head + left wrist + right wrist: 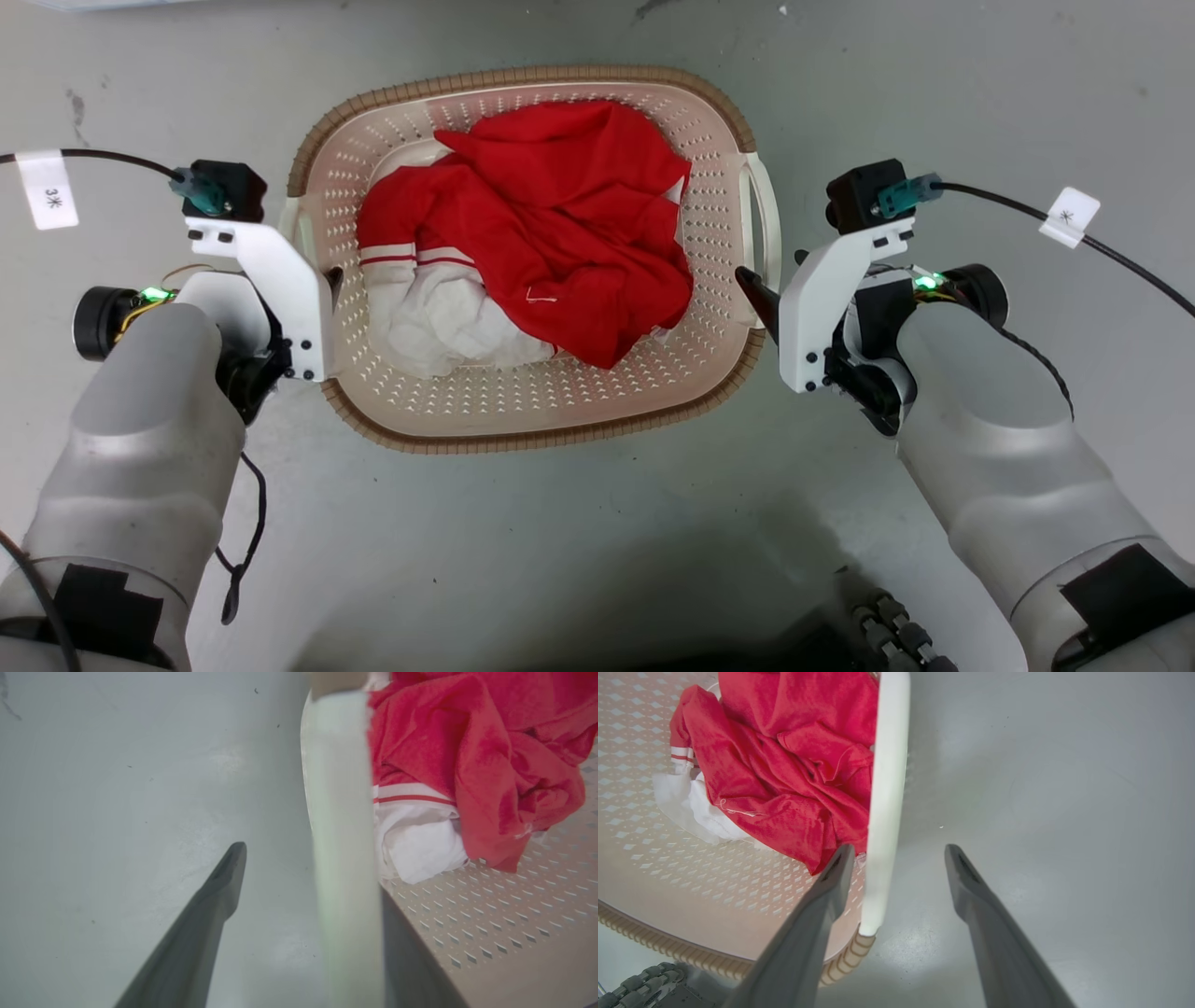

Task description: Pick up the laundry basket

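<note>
Laundry basket (523, 397) | cream, perforated, brown rim (485, 444) | both jaws open, left astride its handle, right above its handle

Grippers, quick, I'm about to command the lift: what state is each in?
Left gripper: open, fingers astride the basket's left handle.
Right gripper: open, above the right handle.

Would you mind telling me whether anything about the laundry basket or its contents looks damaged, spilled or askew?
Nothing stands out. The laundry basket sits flat on the floor, rim intact; the red garment and white garment lie bundled inside. The left gripper and right gripper are both open, the left astride its white handle, the right above the other.
</note>
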